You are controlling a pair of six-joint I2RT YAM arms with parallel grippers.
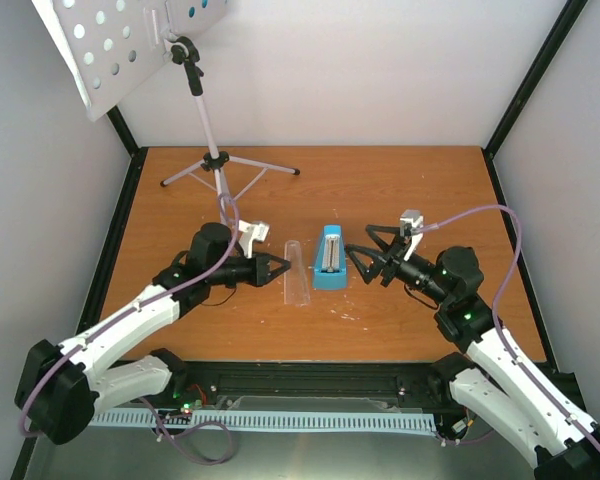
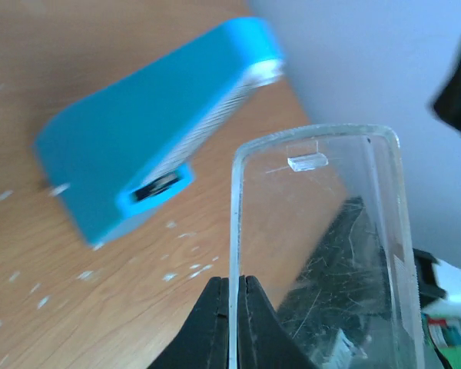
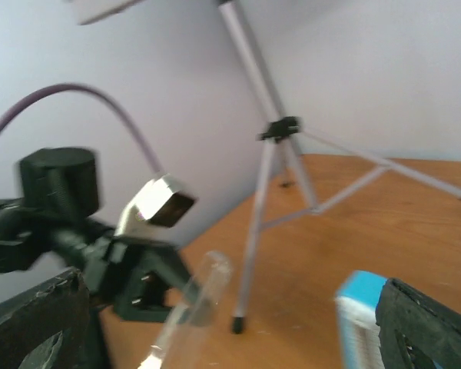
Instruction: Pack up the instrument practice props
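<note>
Centrally on the wooden table [image 1: 420, 190], the left gripper [image 1: 280, 266] is clamped on one thin wall of the clear cover [image 1: 297, 272]. Just beside it, the light-blue metronome [image 1: 329, 256] stands upright, with the right gripper [image 1: 365, 258] spread wide at its other side. The white music stand [image 1: 110, 45] rises on its tripod [image 1: 220, 165] at the back left.

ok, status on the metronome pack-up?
Left gripper shut on clear cover. Right gripper open beside blue metronome, standing upright. Music stand upright at rear, nothing in the way.
</note>
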